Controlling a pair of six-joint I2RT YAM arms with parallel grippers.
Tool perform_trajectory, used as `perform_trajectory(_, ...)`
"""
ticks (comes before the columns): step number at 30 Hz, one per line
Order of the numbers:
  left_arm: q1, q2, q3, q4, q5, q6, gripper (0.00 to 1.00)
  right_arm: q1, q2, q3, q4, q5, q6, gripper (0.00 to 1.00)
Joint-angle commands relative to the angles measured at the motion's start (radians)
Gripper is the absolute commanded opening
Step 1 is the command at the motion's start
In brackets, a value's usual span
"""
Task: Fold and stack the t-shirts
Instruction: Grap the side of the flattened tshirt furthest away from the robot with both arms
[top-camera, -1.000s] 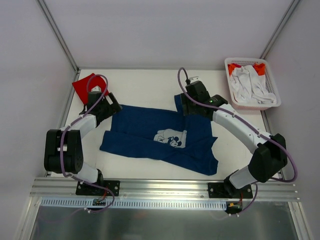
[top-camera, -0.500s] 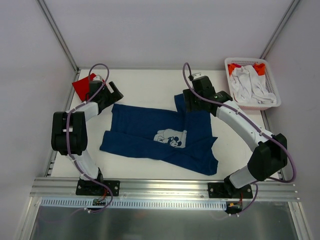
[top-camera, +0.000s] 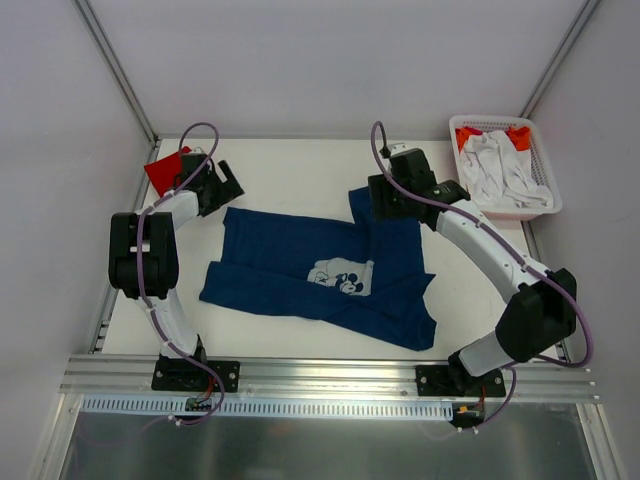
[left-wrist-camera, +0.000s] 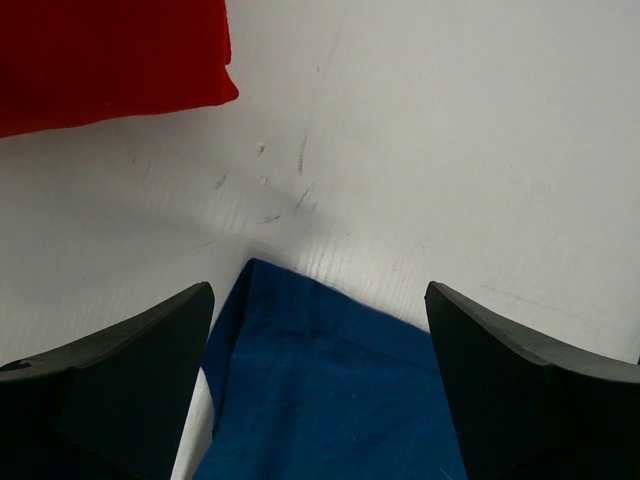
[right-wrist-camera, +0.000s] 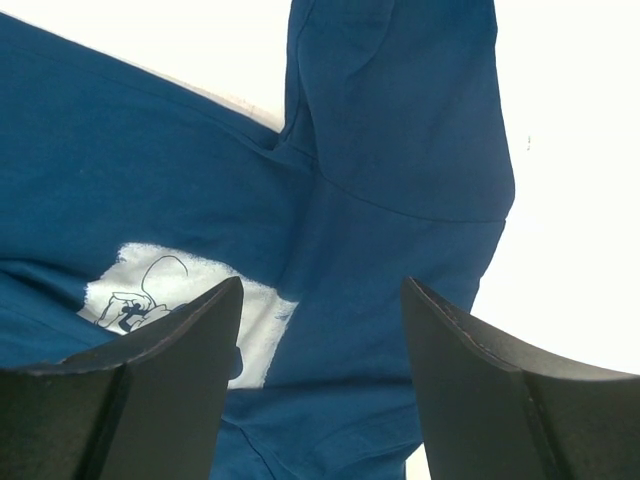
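2 spread left fingers flank the navy t-shirt corner.

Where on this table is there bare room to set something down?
Widest: the far strip of white table between the red t-shirt and the white slatted plastic basket, beyond the navy blue t-shirt. A narrow band runs along the near edge. The middle is crowded: that navy shirt, with the left gripper and right gripper open over its far edge.

Two t-shirts, one basket, two arms
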Motion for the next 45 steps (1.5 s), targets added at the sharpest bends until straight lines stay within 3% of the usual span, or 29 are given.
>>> perform_trajectory(1,0.011,0.024,0.07,-0.091,-0.023,0.032,0.88,-0.011,-0.056,0.023,0.027,-0.029,0.004,0.68)
perform_trajectory(4,0.009,0.07,0.117,-0.149,0.008,0.027,0.83,-0.013,-0.07,0.017,0.027,-0.031,0.007,0.68)
perform_trajectory(16,0.009,0.094,0.159,-0.258,0.013,0.037,0.78,-0.036,-0.116,-0.003,0.036,-0.052,0.03,0.68)
perform_trajectory(19,0.009,0.09,0.148,-0.256,0.014,0.035,0.68,-0.036,-0.116,-0.01,0.043,-0.057,0.033,0.68)
perform_trajectory(20,0.009,0.091,0.147,-0.256,0.016,0.034,0.55,-0.037,-0.115,-0.011,0.044,-0.058,0.034,0.68)
perform_trajectory(22,0.009,0.093,0.147,-0.256,0.02,0.031,0.44,-0.04,-0.113,-0.011,0.044,-0.052,0.033,0.68)
perform_trajectory(32,0.011,0.094,0.147,-0.256,0.025,0.035,0.17,-0.105,-0.026,0.001,0.085,-0.077,0.014,0.68)
perform_trajectory(37,0.009,0.094,0.141,-0.256,0.028,0.035,0.02,-0.181,0.14,0.067,0.104,-0.171,0.008,0.68)
perform_trajectory(45,0.008,0.082,0.138,-0.256,0.025,0.04,0.0,-0.275,0.396,0.234,0.15,-0.311,0.051,0.68)
